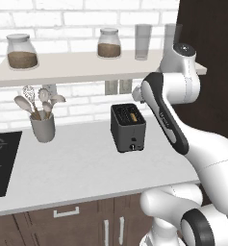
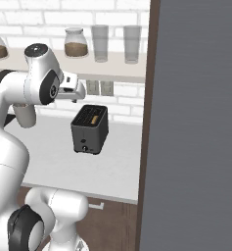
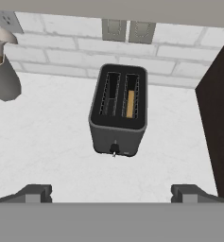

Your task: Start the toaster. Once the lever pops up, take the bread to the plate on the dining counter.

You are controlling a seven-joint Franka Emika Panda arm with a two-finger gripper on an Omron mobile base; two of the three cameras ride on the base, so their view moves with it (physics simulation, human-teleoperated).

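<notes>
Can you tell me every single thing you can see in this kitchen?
Boxy dark grey two-slot toaster: one, mid-worktop.
Thin tan bread slice: one, in a toaster slot.
Small dark lever tab: one, on the toaster's narrow face.
Grey utensil cup: one, holding pale spoons, beside the hob.
Black hob: one, left of the worktop.
Glass jars with brown filling: two, on the shelf.
Clear drinking glasses: two, on the shelf.
Wall sockets: two, grey, behind the toaster.
White robot gripper: one, open, above the worktop before the toaster.

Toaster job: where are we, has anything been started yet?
Nothing looks done: the bread sits in the toaster slot, and the lever is untouched. In hand: the open gripper hovers in front of the toaster. Left: press the lever, wait, carry the bread to the plate.
</notes>
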